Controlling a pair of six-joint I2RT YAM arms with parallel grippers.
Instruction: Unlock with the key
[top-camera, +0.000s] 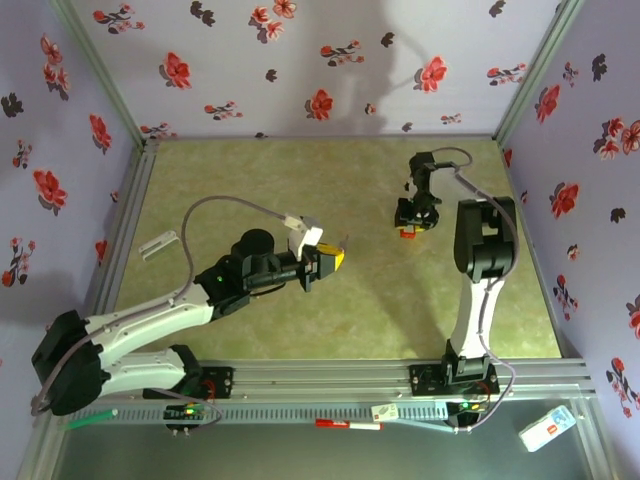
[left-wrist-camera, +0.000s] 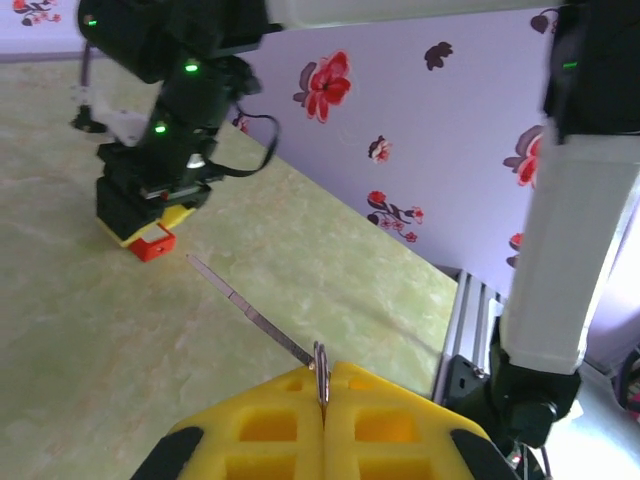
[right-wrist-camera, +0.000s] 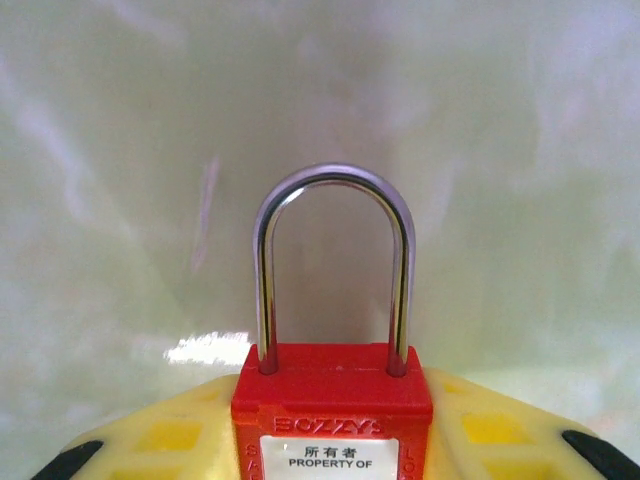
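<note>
My left gripper (left-wrist-camera: 322, 400) is shut on the key (left-wrist-camera: 250, 315). The key's thin metal blade sticks out past the yellow fingertips (left-wrist-camera: 270, 415) and points at the right arm's gripper. In the top view the left gripper (top-camera: 335, 258) hovers mid-table, left of the right gripper (top-camera: 412, 226). A red padlock (right-wrist-camera: 332, 400) with a steel shackle (right-wrist-camera: 335, 182) stands between the right gripper's (right-wrist-camera: 332, 440) yellow fingers (right-wrist-camera: 175, 435), which press on both sides of its body. The left wrist view has the padlock (left-wrist-camera: 155, 243) under the right gripper, just above the green table.
A small white part (top-camera: 158, 244) lies by the left rail. Floral walls close in the green table (top-camera: 300, 330) on three sides. An aluminium rail (top-camera: 340, 378) runs along the near edge, with a red pen (top-camera: 348, 425) and a white card (top-camera: 547, 428) beyond it.
</note>
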